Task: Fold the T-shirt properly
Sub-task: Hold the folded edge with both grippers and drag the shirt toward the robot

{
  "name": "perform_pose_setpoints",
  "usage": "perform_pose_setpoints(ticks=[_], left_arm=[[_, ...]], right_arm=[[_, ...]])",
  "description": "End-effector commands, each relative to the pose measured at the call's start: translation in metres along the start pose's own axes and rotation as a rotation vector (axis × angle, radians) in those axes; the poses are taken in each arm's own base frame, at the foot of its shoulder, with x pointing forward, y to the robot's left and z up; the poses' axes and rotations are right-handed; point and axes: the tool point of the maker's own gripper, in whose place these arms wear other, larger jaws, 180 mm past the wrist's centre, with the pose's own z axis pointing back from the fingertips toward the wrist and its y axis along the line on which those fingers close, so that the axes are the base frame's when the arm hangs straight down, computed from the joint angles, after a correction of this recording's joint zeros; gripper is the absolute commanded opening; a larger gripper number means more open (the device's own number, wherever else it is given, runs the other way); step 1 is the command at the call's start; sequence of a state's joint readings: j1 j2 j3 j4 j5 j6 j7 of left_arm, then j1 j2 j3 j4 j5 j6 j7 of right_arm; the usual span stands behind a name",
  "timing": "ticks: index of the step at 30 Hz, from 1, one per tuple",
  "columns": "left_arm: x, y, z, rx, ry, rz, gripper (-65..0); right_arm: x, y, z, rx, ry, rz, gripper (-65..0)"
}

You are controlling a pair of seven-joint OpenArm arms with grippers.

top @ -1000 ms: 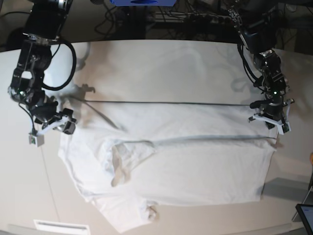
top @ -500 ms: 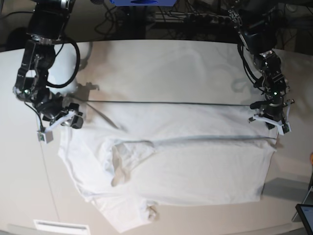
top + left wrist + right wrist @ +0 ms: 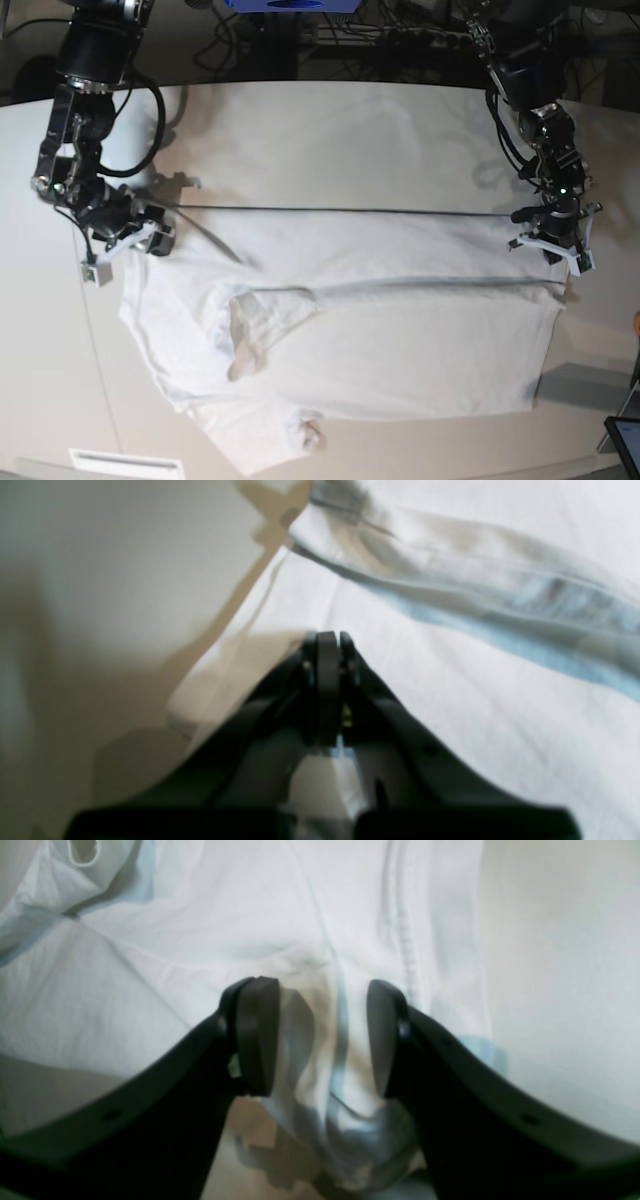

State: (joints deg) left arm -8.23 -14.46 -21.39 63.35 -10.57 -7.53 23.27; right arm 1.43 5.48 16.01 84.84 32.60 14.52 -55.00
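Two arms at opposite ends of the T-shirt (image 3: 350, 320), spread flat on my table (image 3: 330, 130). Left gripper (image 3: 327, 642) closed, apparently pinning the hem; right gripper (image 3: 322, 1035) half-open straddling bunched cloth, ungripped.

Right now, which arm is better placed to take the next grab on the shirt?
Right. The right gripper has open jaws straddling a bunched fold of the T-shirt at its edge. The left gripper is shut, at the far corner.
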Motion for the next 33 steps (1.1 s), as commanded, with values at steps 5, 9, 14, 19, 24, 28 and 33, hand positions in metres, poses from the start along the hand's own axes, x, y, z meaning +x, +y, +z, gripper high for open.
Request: perform_pose_setpoints(ticks=[5,9,14,19,24,28,33], left_arm=[[-0.004,0.008,0.0,0.027,0.042,-0.011,-65.0],[-0.004,0.008,0.0,0.027,0.042,-0.011,-65.0],[-0.006,0.009,0.0,0.027,0.045,-0.012,-65.0],[-0.007,0.009,0.001,0.028,0.048,-0.012,-65.0],[-0.008,0.01,0.001,0.029,0.05,-0.016,-65.0],[-0.008,0.01,0.001,0.031,0.05,-0.02,-65.0],[-0.008,0.01,0.001,0.031,0.05,-0.02,-65.0]], right_arm=[[0.008,0.009,-0.001,0.019,-0.009,0.028,-58.5],[0.006,0.013,-0.002,0.027,-0.002,0.039,-64.7],[0.011,0.015,-0.002,0.029,-0.01,0.048,-65.0],[0.018,0.012,0.0,0.019,-0.023,0.045,-64.9],[0.018,0.011,0.0,0.014,-0.026,0.045,-64.9],[0.025,-0.006,0.008,-0.017,-0.056,0.002,-64.9],[0.035,-0.023,0.016,-0.053,-0.073,0.008,-64.9]])
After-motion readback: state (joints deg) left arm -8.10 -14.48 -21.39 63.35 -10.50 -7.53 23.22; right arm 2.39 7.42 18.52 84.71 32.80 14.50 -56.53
